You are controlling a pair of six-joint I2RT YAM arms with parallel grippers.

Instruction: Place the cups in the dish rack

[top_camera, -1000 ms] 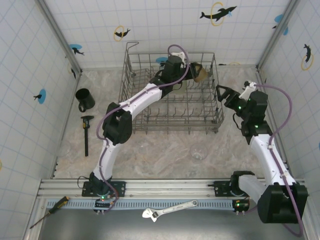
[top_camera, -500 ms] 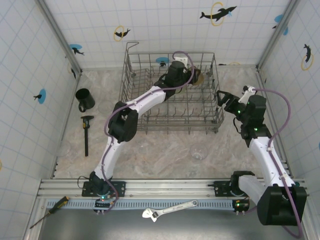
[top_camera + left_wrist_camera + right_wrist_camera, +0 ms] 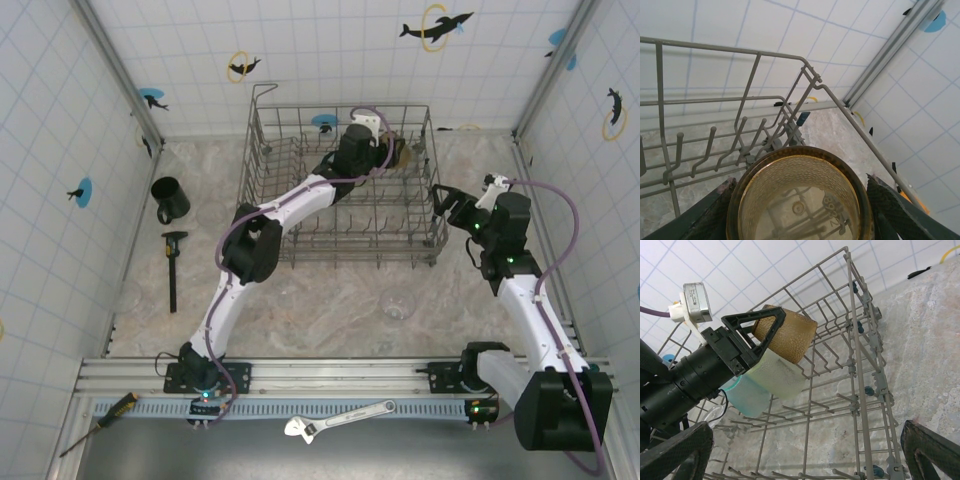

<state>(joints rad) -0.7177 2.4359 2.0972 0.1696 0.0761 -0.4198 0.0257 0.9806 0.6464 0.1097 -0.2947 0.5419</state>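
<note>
The amber-brown cup (image 3: pixel 800 200) sits between my left gripper's fingers (image 3: pixel 892 210), base toward the camera. My left gripper (image 3: pixel 390 155) is shut on it over the back right corner of the dish rack (image 3: pixel 340 258). The right wrist view shows this amber cup (image 3: pixel 790 335) tilted above a pale green tumbler (image 3: pixel 777 375) and a teal tumbler (image 3: pixel 742 392) lying in the dish rack (image 3: pixel 855 330). My right gripper (image 3: pixel 438 198) hangs open just outside the rack's right side, holding nothing. A black mug (image 3: pixel 170 198) stands at the left, and a clear tumbler (image 3: pixel 398 303) sits in front of the rack.
A black-handled tool (image 3: pixel 172 265) lies on the table below the mug. A wrench (image 3: pixel 335 418) and a screwdriver (image 3: pixel 100 420) rest on the near rail. Tiled walls close in the left, back and right sides.
My left gripper has lowered the amber cup a little over the rack's back right corner. My right gripper has edged slightly down.
</note>
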